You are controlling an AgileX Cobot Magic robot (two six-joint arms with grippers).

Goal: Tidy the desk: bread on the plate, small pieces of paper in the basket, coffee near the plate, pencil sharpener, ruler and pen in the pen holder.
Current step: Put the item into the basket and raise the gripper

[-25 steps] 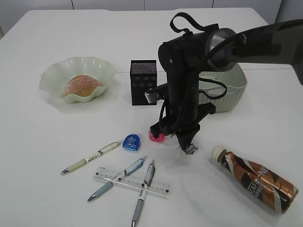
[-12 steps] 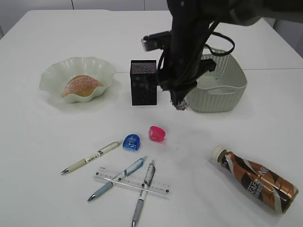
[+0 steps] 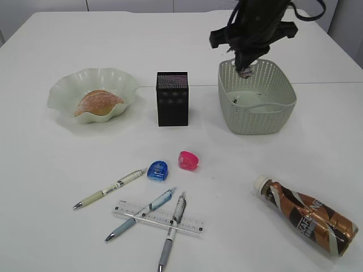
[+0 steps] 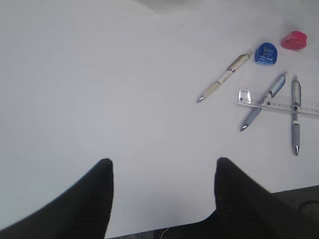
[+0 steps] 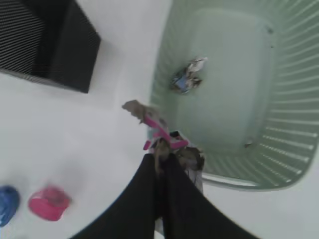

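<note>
Right wrist view: paper scrap [image 5: 162, 132] in gripper [image 5: 160, 149] above basket [image 5: 239, 59] rim

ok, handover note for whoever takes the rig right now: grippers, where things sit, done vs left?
Right gripper: shut on a crumpled paper scrap, held above the basket's near-left rim.
Left gripper: open, empty, over bare desk.
Done: bread on the plate; one paper scrap already in the basket.
Left: drop the held scrap; move the coffee, lying on its side at front right, near the plate; put the blue sharpener, pink sharpener, ruler and three pens into the pen holder. Two pens lie across the ruler.
</note>
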